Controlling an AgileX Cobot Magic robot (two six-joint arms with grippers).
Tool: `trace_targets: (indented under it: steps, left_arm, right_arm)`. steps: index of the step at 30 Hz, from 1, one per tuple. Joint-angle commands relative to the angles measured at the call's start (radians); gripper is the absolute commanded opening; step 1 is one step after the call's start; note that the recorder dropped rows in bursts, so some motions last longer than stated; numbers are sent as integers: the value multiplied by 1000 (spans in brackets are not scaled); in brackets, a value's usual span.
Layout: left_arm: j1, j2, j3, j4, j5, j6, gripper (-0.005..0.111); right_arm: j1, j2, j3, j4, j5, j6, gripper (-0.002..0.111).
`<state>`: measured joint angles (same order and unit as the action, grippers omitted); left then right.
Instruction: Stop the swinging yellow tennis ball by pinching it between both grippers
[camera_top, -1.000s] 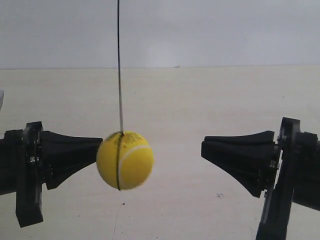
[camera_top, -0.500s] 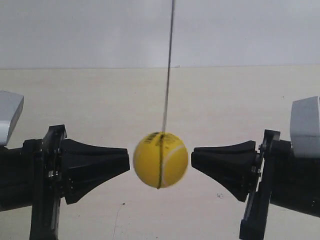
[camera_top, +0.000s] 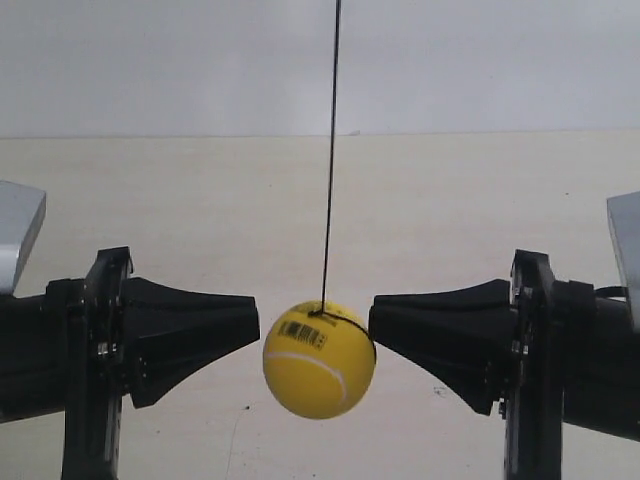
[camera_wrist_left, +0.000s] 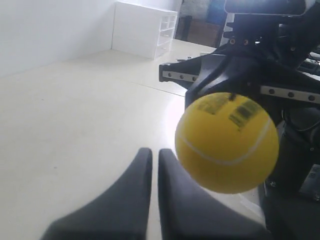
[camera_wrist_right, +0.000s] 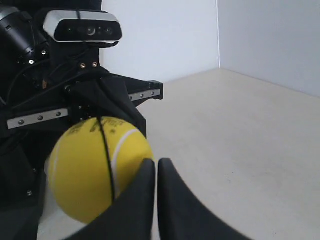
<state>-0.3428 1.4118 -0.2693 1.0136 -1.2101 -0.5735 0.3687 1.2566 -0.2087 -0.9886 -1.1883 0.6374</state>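
- Exterior view: I see the yellow tennis ball (camera_top: 319, 359) hanging low at centre, between the two gripper tips and a little below their line.
- Its black string (camera_top: 330, 150) rises from the ball's 12 o'clock almost straight up out of frame, so the hanging axis is near vertical.
- The barcode label (camera_top: 303, 333) faces this camera at the ball's 11 o'clock, and the white seam (camera_top: 300, 355) curves across the lower half.
- The gripper at the exterior view's left (camera_top: 255, 325) points toward 3 o'clock, its tip just beside the ball's 10 o'clock. I cannot tell if it touches.
- The gripper at the exterior view's right (camera_top: 374, 318) points toward 9 o'clock, its tip against the ball's 2 o'clock edge.
- Left wrist view: the left gripper (camera_wrist_left: 155, 152) has its fingers closed to a thin slit, gripping nothing, with the ball just off their tips.
- Right wrist view: the right gripper (camera_wrist_right: 156, 162) is closed the same way, with one finger overlapping the ball.
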Motion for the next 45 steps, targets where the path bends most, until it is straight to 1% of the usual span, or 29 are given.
trace_targets:
  steps: [1, 12, 18, 29, 32, 34, 37, 39, 40, 42, 45]
  left_arm:
    - [-6, 3, -5, -10, -11, 7, 5]
    - [-6, -7, -5, 53, -11, -13, 5]
    - [-6, -9, -5, 55, -11, -13, 5]
    - [-6, -9, -5, 47, -11, -16, 5]
    - [-6, -9, -5, 31, -11, -16, 5]
    - [-6, -9, -5, 29, -11, -16, 5]
    - [-6, -9, -5, 29, -11, -16, 5]
    - [-6, -9, -5, 29, -11, -16, 5]
    - [-6, -9, -5, 29, -11, -16, 5]
    - [-6, -9, -5, 27, -11, -16, 5]
    - [-6, -9, -5, -19, -11, -9, 5]
  right_arm:
    - [2, 0, -4, -20, -12, -9, 0]
    - [2, 0, -4, -42, 11, -7, 0]
    - [1, 0, -4, 5, 95, -3, 0]
    - [1, 0, -4, 17, 108, 12, 0]
    - [1, 0, -4, 98, 208, 29, 0]
    - [1, 0, -4, 107, 223, 38, 0]
    - [1, 0, -4, 87, 184, 42, 0]
    - [1, 0, -4, 6, 65, 42, 0]
    - [1, 0, -4, -3, 46, 42, 0]
    - [1, 0, -4, -5, 49, 42, 0]
    - [1, 0, -4, -5, 44, 42, 0]
